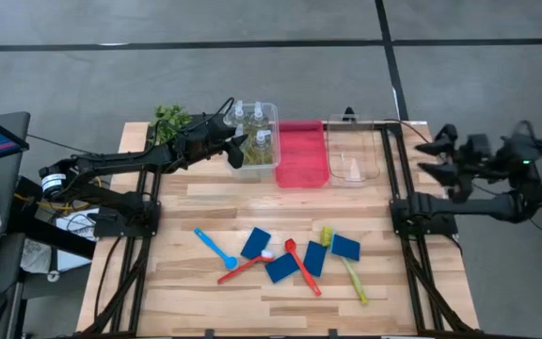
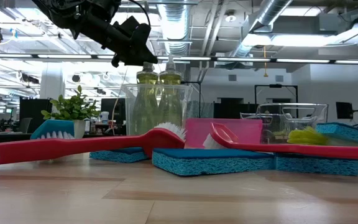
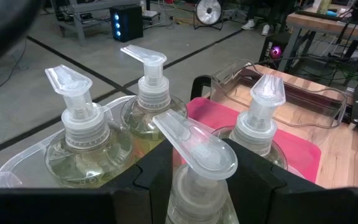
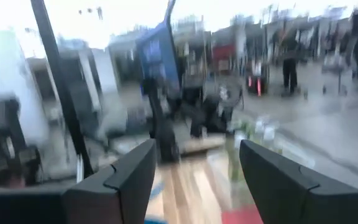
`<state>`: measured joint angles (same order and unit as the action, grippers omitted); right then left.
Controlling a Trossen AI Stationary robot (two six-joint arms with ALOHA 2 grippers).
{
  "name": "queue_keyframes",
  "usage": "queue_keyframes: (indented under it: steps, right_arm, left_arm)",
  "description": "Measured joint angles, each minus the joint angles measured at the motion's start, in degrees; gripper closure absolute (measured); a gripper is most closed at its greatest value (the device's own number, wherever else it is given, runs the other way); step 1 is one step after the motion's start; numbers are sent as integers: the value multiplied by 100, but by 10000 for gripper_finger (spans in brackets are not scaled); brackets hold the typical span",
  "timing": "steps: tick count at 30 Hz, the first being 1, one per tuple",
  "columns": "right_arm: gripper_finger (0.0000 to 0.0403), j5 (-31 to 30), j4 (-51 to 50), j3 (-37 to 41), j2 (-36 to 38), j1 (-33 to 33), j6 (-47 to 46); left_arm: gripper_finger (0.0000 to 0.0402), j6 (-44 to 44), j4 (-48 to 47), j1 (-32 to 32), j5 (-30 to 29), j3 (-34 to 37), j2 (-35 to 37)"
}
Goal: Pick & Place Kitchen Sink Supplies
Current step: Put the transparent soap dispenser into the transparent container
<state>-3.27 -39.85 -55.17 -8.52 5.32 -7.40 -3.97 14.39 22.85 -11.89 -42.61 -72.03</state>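
My left gripper [image 1: 238,151] reaches to the near left of a clear bin [image 1: 273,108] at the table's far side and is shut on a small clear bottle [image 3: 197,155] of yellow-green liquid. Three more bottles [image 3: 86,143] [image 3: 146,93] [image 3: 260,124] stand in that bin. Several blue sponges [image 1: 256,242] and long-handled brushes, blue [image 1: 215,248], red [image 1: 304,266] and yellow-green [image 1: 351,273], lie flat on the table's near half. My right gripper [image 1: 433,157] hangs open past the table's right edge, holding nothing. My left gripper holds the bottle by its neck [image 3: 199,198], just under the white pump top, pinched between the two fingers [image 3: 154,171]. The fingers come in slanting down from the table's left side. The bottle stands upright; whether its base rests on the bin's floor is hidden.
A red bin [image 1: 301,153] and a second clear bin [image 1: 354,151] stand to the right of the bottle bin. A small leafy plant [image 1: 169,121] sits at the far left corner, beside my left arm. Bare wood lies between the bins and the sponges.
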Motion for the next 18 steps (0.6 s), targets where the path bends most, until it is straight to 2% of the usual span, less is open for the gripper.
queue_keyframes:
  steps: [5,18]
  right_arm:
    - [178,-132,104,346,813,1,-48]
    - [178,-283,200,690,652,9,28]
  left_arm:
    - [266,0,0,2,-1,0,0]
    - [266,-105,11,-2,-3,15,0]
